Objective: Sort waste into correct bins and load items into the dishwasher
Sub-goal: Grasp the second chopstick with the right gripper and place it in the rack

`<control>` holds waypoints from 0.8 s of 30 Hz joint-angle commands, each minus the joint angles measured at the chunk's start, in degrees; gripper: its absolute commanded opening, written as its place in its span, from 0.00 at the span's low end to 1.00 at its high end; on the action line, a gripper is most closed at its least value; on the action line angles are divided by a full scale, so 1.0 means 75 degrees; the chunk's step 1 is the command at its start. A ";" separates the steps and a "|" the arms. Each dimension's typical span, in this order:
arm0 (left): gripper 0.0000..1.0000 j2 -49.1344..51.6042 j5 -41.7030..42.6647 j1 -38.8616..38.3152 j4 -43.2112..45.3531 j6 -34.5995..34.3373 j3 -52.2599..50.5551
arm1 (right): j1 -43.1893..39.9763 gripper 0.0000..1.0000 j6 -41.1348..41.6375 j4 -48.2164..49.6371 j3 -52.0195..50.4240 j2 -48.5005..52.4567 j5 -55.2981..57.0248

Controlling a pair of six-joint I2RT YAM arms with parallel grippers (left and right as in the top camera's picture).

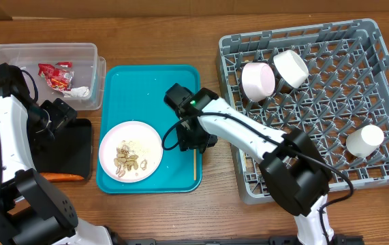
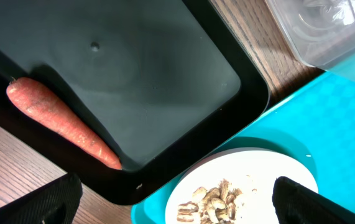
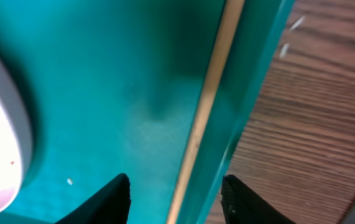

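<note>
Overhead, then wrists: chopstick (image 1: pixel 195 167) on teal tray (image 1: pixel 139 88)

Overhead: chopstick is laid along the tray's right rim, right gripper (image 1: pixel 197 141) over it; left gripper (image 1: pixel 61 117) left of the tray.
Left wrist: fingers spread wide, nothing held; carrot (image 2: pixel 59 124) seen left of tray.
Right wrist: fingers parted, chopstick between, ungripped.

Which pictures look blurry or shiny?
Right wrist view: the wooden stick is so close that it looks a bit soft and fuzzy. Left wrist view: the black tray has pale shiny patches. Overhead view: sharp and evenly lit.
</note>
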 commanded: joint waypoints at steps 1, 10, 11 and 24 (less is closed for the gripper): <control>1.00 -0.0149 -0.0055 0.0032 0.0032 0.0117 0.0105 | 0.0125 0.50 0.0271 0.0134 -0.0041 0.0204 0.0128; 1.00 -0.0149 -0.0058 0.0032 0.0032 0.0117 0.0105 | 0.0143 0.44 0.0484 0.0650 -0.0609 0.0425 0.0128; 1.00 -0.0149 -0.0058 0.0032 0.0032 0.0117 0.0105 | 0.0143 0.42 0.0557 0.0679 -0.0650 0.0425 0.0131; 1.00 -0.0149 -0.0058 0.0032 0.0032 0.0117 0.0105 | 0.0087 0.04 0.0539 0.0536 -0.0472 0.0382 0.0122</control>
